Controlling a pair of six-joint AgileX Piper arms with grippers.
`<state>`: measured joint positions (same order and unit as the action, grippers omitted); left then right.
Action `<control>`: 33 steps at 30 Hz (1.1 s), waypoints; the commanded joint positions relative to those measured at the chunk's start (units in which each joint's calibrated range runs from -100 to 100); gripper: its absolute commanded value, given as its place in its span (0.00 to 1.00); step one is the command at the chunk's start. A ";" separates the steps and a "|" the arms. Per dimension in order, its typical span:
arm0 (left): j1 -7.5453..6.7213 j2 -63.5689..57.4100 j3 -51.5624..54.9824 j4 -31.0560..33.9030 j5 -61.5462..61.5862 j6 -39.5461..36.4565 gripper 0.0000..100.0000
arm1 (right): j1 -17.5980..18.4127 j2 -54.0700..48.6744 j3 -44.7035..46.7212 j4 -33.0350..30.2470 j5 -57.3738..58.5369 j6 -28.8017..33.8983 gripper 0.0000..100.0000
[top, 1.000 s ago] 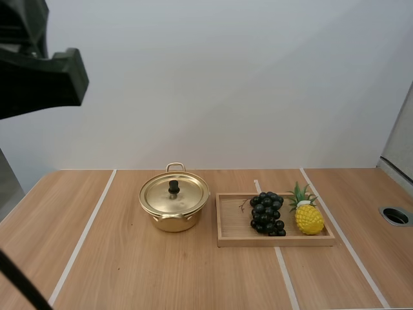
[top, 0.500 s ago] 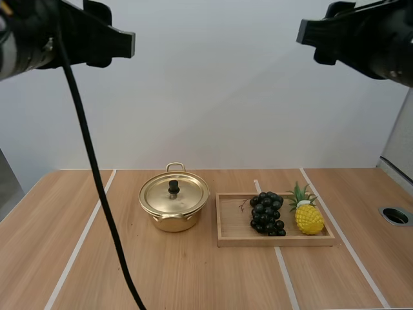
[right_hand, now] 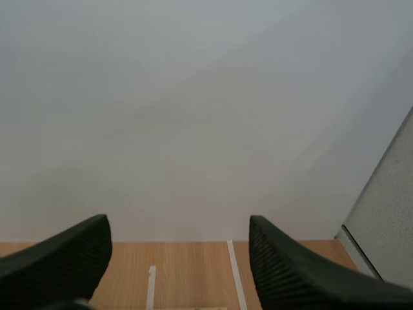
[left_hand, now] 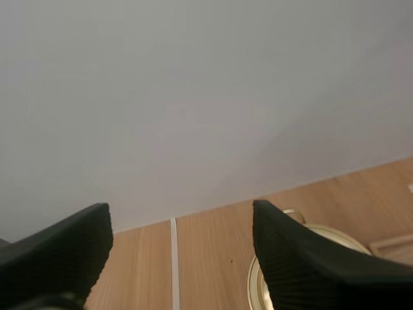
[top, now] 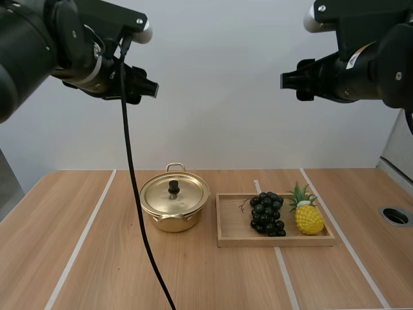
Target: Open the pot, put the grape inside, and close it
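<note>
A gold pot (top: 174,205) with its lid (top: 174,192) on and a black knob stands at the table's middle. To its right, a dark bunch of grapes (top: 266,213) lies in a wooden tray (top: 230,223). My left arm (top: 77,51) hangs high above the table's left side and my right arm (top: 361,64) high above its right side, both far from the objects. In the left wrist view my left gripper (left_hand: 179,213) is open and holds nothing, with the pot lid (left_hand: 335,236) beyond one finger. My right gripper (right_hand: 177,223) is open too, facing the wall.
A yellow toy pineapple (top: 308,217) lies in the tray beside the grapes. White stripes (top: 84,236) run across the wooden table. A round hole (top: 395,216) sits near the right edge, with a grey panel (top: 400,145) behind it.
Both arms have swung into the high view, the left one from the upper left corner and the right one from out of frame. Pot, grapes and tray have not moved.
</note>
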<state>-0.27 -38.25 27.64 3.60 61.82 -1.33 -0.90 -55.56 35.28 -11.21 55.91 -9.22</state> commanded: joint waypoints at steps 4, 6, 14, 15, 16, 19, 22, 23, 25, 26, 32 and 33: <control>0.03 5.12 -0.51 -0.34 6.07 8.87 1.00 | 0.12 4.79 -0.29 -1.90 10.09 -1.99 1.00; -0.07 6.55 -0.51 -1.84 7.84 12.16 1.00 | 0.12 5.79 -0.29 -1.87 12.32 -3.83 1.00; -0.12 12.86 -0.51 -10.51 13.60 25.82 1.00 | 0.12 7.24 -0.29 0.60 12.72 -7.82 1.00; -0.12 14.22 -0.51 -10.91 14.30 26.91 1.00 | 0.12 7.24 -0.29 0.60 12.49 -7.93 1.00; -0.12 15.18 -0.51 -11.24 14.88 27.92 1.00 | 0.12 7.24 -0.29 0.60 11.97 -7.92 1.00; -0.12 18.78 -0.51 -12.46 15.90 30.81 1.00 | 0.12 7.24 -0.29 0.40 9.79 -7.92 1.00; -0.12 22.20 -0.51 -13.28 16.28 32.64 1.00 | 0.12 7.24 -0.29 0.40 9.20 -7.92 1.00; -0.12 23.37 -0.51 -13.44 16.28 33.07 1.00 | 0.12 7.24 -0.29 0.40 9.20 -7.92 1.00; -0.23 25.46 -0.51 -14.22 16.28 34.62 1.00 | 0.12 7.24 -0.29 -0.04 9.23 -8.03 1.00; -0.23 26.55 -0.51 -14.88 16.28 35.24 1.00 | 0.12 7.27 -0.29 -0.06 9.45 -8.65 1.00; -0.23 31.68 -0.68 -18.94 16.28 38.43 1.00 | 0.12 7.27 -0.29 0.50 10.02 -11.14 1.00; -0.23 32.25 -0.99 -19.50 16.28 38.56 1.00 | 0.12 7.27 -0.29 0.85 10.20 -11.28 1.00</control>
<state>-0.27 -7.15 27.53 -13.41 77.93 36.23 -0.90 -48.01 35.28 -11.05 66.49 -19.69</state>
